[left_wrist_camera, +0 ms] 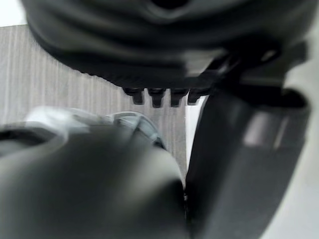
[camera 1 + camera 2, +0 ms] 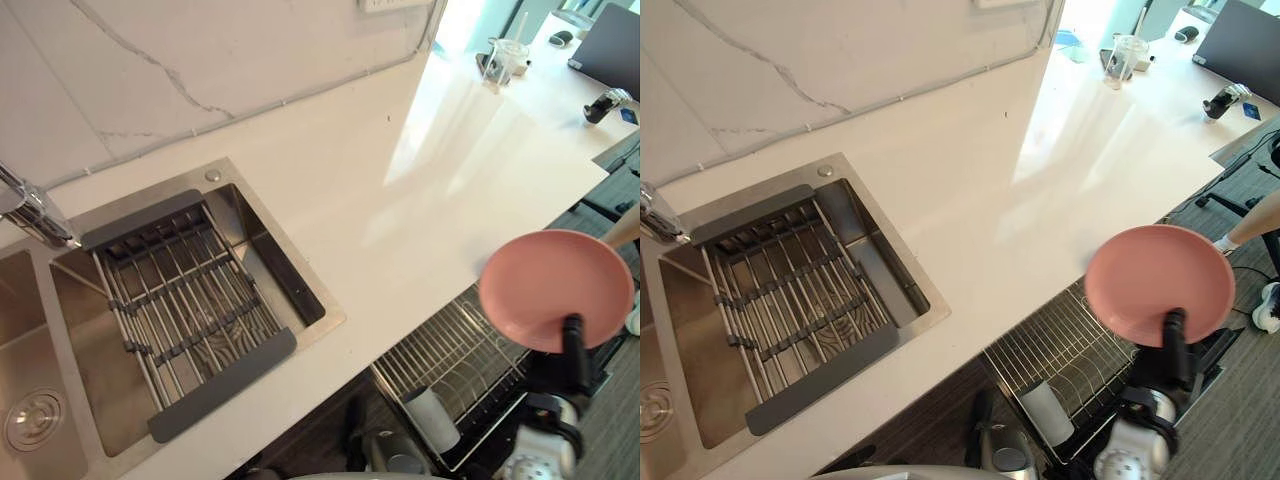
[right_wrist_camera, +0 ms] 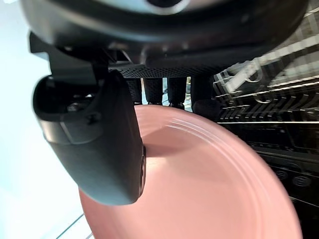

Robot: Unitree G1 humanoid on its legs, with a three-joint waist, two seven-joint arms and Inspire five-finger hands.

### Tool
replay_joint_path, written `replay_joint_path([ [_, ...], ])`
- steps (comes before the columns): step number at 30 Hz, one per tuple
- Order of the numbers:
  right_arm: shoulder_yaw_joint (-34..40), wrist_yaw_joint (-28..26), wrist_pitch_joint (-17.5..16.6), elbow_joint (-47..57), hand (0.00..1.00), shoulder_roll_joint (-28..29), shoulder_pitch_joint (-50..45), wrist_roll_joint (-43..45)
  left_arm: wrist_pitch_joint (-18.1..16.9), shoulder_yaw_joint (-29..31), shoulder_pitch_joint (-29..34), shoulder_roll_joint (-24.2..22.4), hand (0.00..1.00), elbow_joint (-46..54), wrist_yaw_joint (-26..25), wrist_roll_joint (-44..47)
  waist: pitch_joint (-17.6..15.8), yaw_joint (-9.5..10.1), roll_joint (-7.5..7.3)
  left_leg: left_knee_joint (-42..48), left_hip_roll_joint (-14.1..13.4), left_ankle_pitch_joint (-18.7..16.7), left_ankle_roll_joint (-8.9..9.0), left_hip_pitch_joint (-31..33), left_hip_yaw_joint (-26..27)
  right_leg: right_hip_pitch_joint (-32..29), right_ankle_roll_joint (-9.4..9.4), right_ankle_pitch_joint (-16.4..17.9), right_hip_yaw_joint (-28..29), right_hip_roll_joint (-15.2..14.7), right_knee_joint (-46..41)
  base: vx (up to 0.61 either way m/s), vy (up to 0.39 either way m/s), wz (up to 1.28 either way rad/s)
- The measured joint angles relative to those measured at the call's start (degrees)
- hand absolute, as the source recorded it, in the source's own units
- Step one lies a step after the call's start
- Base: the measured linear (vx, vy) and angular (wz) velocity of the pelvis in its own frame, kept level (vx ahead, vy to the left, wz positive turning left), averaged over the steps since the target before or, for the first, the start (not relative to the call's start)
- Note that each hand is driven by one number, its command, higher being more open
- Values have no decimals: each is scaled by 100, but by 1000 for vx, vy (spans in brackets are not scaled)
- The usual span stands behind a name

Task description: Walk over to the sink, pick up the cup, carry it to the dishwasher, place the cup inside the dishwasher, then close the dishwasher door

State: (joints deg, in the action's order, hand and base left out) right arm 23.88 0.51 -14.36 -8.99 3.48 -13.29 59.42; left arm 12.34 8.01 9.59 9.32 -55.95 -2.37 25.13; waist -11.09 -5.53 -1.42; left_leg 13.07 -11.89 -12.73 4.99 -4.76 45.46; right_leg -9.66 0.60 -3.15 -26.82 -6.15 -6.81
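Holding one pink plate, right hand hovers above dishwasher rack.

No text, label, number or sign can be read here.

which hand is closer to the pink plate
Right. The right hand pinches the pink plate at its rim; the left hand is apart from it, over grey floor.
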Motion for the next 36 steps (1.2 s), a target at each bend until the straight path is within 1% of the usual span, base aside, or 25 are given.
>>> replay_joint_path([
  [2,-86,92,-34,-47,0,-10,-75,4,6,-62,4,-19,100,13,-1,-49,18,29,50,-113,47,100,9,-9,-8,121,13,-177,10,107,320,-12,-38,3],
  [4,-117,172,-47,-47,0,-19,-146,5,-10,-56,7,-15,100,15,7,-43,-7,29,44,-264,111,218,-11,-29,-16,163,17,-275,3,130,501,-16,2,3],
  [7,-77,343,-78,-229,0,-23,-243,3,22,-75,14,-19,100,75,4,-59,-31,67,65,-336,185,341,-30,-107,-118,324,-2,-296,-44,103,599,-51,31,10],
  [10,-94,595,-133,-391,0,-29,-325,-109,-4,-182,17,-50,100,246,9,-63,-70,108,131,-483,257,470,-37,-145,-343,500,-17,-393,-158,90,865,-74,27,18],
  [13,-127,1016,-173,-591,0,-30,-323,-315,-9,-183,3,-118,100,405,9,-65,-111,148,201,-510,284,488,-38,-62,-479,576,-35,-536,-261,126,1170,-86,50,19],
  [15,-240,1365,-189,-661,0,-36,-335,-606,-10,-183,-17,-158,100,414,9,-80,-147,165,257,-558,293,493,-31,-48,-593,602,-36,-538,-337,125,1176,-93,91,19],
  [20,-405,1856,-223,-845,0,-41,-317,-861,7,-182,-109,-178,100,411,8,-175,-160,307,281,-669,334,500,-19,-96,-708,669,-52,-559,-399,107,1198,-84,108,11],
  [23,-426,2013,-268,-1097,0,-40,-315,-964,72,-182,-136,-173,100,409,-2,-212,-165,313,283,-706,370,495,-24,-132,-714,686,-66,-578,-370,90,1201,-54,103,-1],
  [27,-428,2136,-291,-1580,0,-42,-302,-955,136,-183,-174,-167,100,391,-17,-221,-188,323,293,-720,388,492,-28,-181,-718,688,-24,-616,-315,96,1201,-29,92,-7],
  [29,-470,2261,-290,-1764,0,-45,-290,-1031,203,-188,-229,-166,100,361,-21,-269,-224,322,333,-720,394,492,-28,-183,-808,696,-23,-616,-296,103,1201,-33,84,-6],
  [31,-498,2424,-290,-1812,0,-46,-256,-1146,223,-222,-272,-177,100,339,-22,-270,-247,328,369,-720,402,492,-28,-180,-937,701,-23,-615,-297,106,1201,-35,76,1],
  [34,-457,2588,-291,-2184,0,-43,-50,-1115,227,-342,-313,-158,100,326,-31,-271,-267,331,396,-720,409,493,-29,-216,-1035,774,-23,-604,-350,109,1202,-50,84,9],
  [35,-435,2634,-307,-2339,100,-43,18,-1078,229,-348,-328,-174,100,330,-30,-274,-271,344,411,-721,411,493,-29,-243,-1067,816,-27,-600,-376,103,1203,-58,82,12],
  [36,-424,2650,-338,-2429,100,-33,80,-964,230,-349,-342,-182,100,329,-29,-275,-278,349,420,-725,414,493,-29,-254,-1104,843,-29,-597,-403,98,1204,-77,99,16],
])
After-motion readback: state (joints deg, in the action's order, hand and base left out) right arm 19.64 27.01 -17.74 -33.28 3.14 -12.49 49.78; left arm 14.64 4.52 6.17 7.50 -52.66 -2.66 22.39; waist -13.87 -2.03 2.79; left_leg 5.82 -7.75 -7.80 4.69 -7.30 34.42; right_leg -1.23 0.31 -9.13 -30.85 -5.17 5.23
